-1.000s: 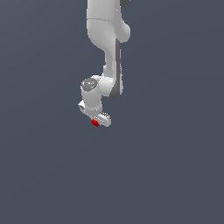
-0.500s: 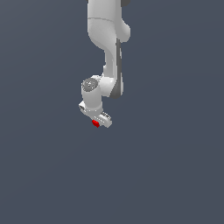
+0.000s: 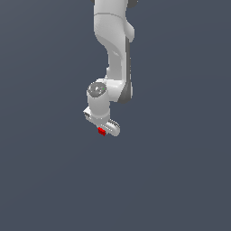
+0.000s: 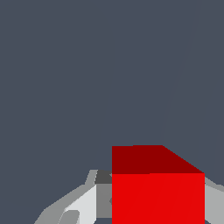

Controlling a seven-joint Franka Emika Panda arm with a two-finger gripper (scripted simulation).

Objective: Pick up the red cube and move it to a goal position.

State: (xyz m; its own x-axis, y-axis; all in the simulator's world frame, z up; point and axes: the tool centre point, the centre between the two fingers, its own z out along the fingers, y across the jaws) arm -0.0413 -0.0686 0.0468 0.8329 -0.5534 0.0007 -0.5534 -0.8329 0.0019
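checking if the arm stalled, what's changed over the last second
The arm visibly moved. The gripper has shifted a little right and down in the exterior view, with the red cube still between its fingers, as the wrist view shows. Nothing was picked up or released.

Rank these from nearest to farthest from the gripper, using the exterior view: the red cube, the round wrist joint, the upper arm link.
1. Red cube: at the gripper, between its fingers.
2. Round wrist joint: just above the gripper.
3. Upper arm link: highest, at the view's top.

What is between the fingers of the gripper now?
The red cube sits between the gripper's fingers, filling the gap in the wrist view; the exterior view shows it under the hand.
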